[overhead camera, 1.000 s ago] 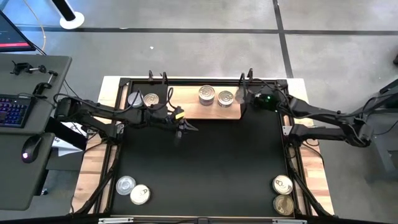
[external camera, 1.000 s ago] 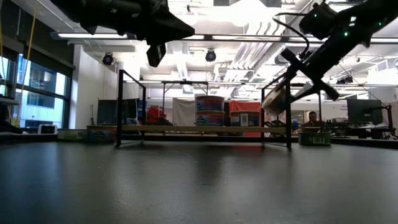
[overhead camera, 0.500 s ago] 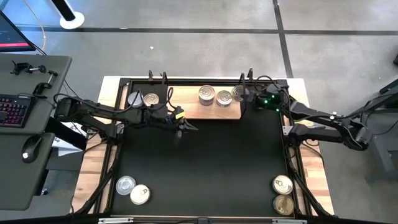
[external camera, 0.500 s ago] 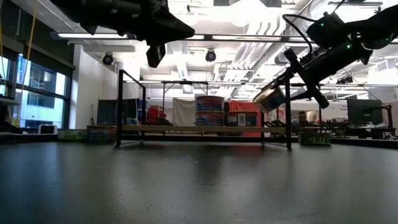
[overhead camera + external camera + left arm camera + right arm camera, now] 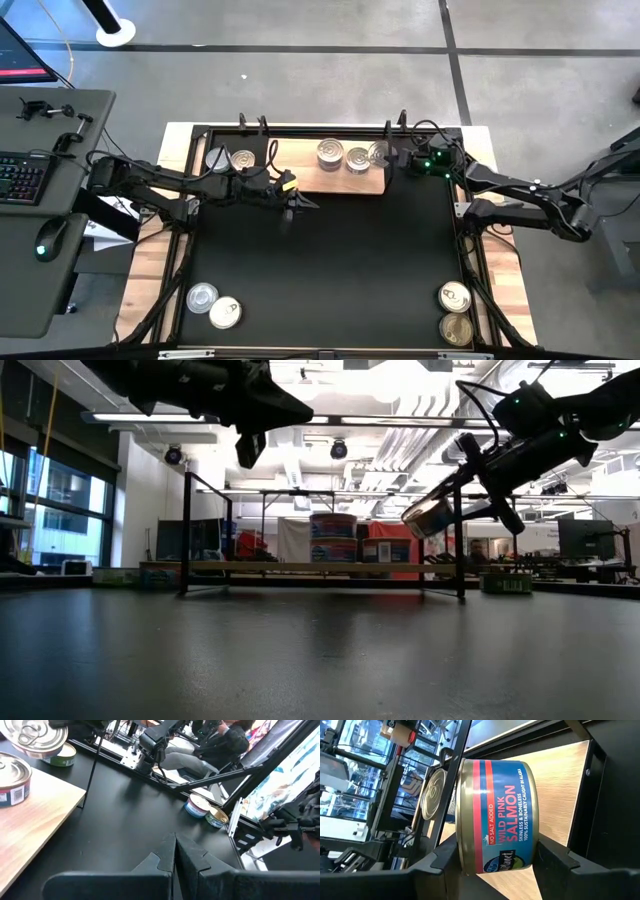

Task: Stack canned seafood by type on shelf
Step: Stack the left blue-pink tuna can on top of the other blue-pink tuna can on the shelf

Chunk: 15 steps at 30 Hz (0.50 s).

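Over the pale wooden shelf [image 5: 310, 170], the right gripper [image 5: 388, 155] is clamping, half-open, a round blue-labelled metal can [image 5: 495, 815].

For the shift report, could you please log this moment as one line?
right gripper: shut on salmon can, raised over shelf | left gripper: shut, empty, above mat | shelf: three cans

Overhead camera straight down, low camera level across mat, both sharing shelf [image 5: 330, 168], wrist cameras close
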Available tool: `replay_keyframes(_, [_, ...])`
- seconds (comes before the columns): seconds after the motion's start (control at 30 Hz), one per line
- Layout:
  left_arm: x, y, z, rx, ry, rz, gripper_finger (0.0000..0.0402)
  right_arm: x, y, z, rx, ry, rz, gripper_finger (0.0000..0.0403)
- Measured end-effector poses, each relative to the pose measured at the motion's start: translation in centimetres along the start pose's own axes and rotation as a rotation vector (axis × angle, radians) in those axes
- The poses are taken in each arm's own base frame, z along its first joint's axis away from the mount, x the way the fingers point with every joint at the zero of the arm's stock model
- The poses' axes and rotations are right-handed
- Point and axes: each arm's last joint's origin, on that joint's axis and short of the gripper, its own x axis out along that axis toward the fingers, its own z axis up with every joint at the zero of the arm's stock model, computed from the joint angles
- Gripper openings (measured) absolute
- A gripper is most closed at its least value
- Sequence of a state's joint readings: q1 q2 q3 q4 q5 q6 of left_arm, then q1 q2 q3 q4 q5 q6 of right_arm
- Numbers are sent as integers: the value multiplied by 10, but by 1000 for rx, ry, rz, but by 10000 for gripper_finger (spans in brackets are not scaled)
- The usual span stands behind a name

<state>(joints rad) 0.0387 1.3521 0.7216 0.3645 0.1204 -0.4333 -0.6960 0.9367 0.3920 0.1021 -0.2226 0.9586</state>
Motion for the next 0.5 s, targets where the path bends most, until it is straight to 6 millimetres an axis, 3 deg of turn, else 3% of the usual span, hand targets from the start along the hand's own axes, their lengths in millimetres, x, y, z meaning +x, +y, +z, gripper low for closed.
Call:
replay_keyframes(0.3, [0, 1, 1, 155, -18, 42, 0, 5, 2, -1, -6, 29, 36, 168])
replay_keyframes(0.5, [15, 8, -5, 241, -54, 95, 0, 19, 1, 1, 16, 30, 77, 168])
